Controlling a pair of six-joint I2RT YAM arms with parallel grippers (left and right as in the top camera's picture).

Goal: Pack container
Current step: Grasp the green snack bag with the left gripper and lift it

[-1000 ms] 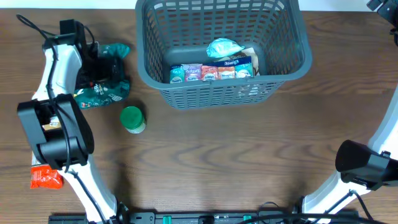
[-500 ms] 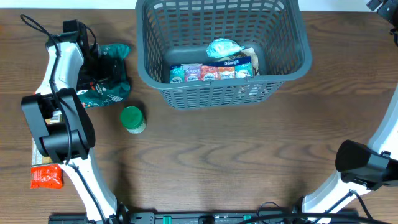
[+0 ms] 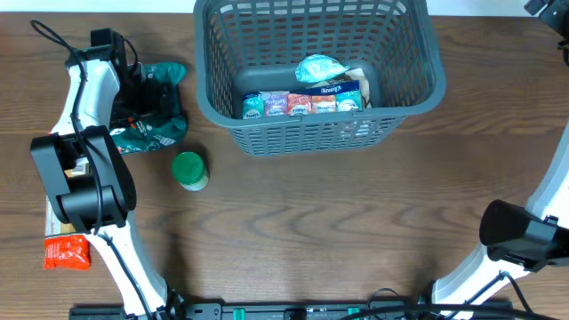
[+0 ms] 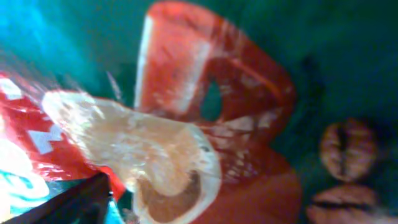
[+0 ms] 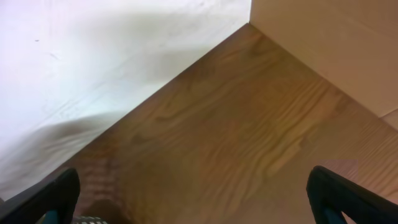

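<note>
basket [image 3: 311, 135] at table [image 3: 356, 222] far edge, snack packs [image 3: 302, 104] inside, L gripper [image 3: 147, 100] right over green bag [image 3: 153, 133] by left edge, can't tell if clamped or not, R gripper [image 5: 199, 199] jaws spread wide, empty, far right corner

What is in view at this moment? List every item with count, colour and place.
container: one, dark grey, far centre
snack row: one, teal, red and blue, inside container
pale blue bag: one, inside container, behind the row
teal-green bag: one, far left
round can: one, green lid, beside the bag
orange packet: one, near left
table: one, brown wood
left end effector: black, over the bag, opening unclear
right end effector: black, open, above bare wood
</note>
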